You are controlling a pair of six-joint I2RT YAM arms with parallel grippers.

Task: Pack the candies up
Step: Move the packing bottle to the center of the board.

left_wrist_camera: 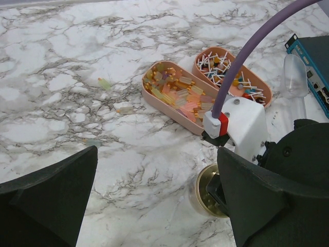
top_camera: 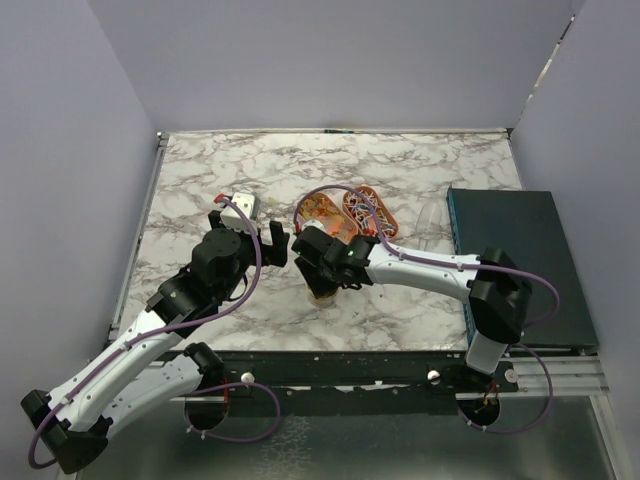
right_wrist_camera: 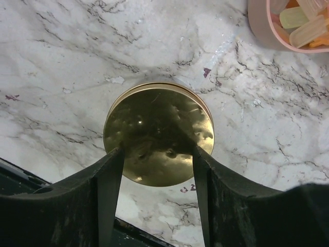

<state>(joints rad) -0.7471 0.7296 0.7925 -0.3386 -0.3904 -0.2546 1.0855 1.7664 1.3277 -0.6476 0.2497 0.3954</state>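
**Right gripper** (right_wrist_camera: 157, 154): the jaws are partly closed. One black finger (right_wrist_camera: 110, 180) stands at each side of the gold lid (right_wrist_camera: 159, 128), and both overlap its rim in the right wrist view. It cannot be told whether the fingers press on the lid or only stand beside it. The lid lies flat, face up, near the middle of the near edge of the marble table (top_camera: 200, 180). Its top is scuffed and dented.

**Left gripper** (left_wrist_camera: 157, 152): the jaws are wide open with nothing between them. It hangs above the table just left of the right gripper, facing the lid and the trays.

**Candies** (left_wrist_camera: 177, 95): most lie in two oval trays set side by side, touching, just far of the lid at mid-table.
- The left tray (left_wrist_camera: 167, 109) holds the orange-yellow and pale pieces.
- The right tray (left_wrist_camera: 263, 88) holds the mixed red, blue and white pieces.
- Three loose pieces (left_wrist_camera: 104, 82) lie on the bare marble to the left of the trays, apart from each other.

**Surroundings:**
- A clear plastic piece (left_wrist_camera: 295, 74) lies right of the trays.
- A dark teal box (top_camera: 510, 260) lies at the table's right edge, past the clear plastic piece.
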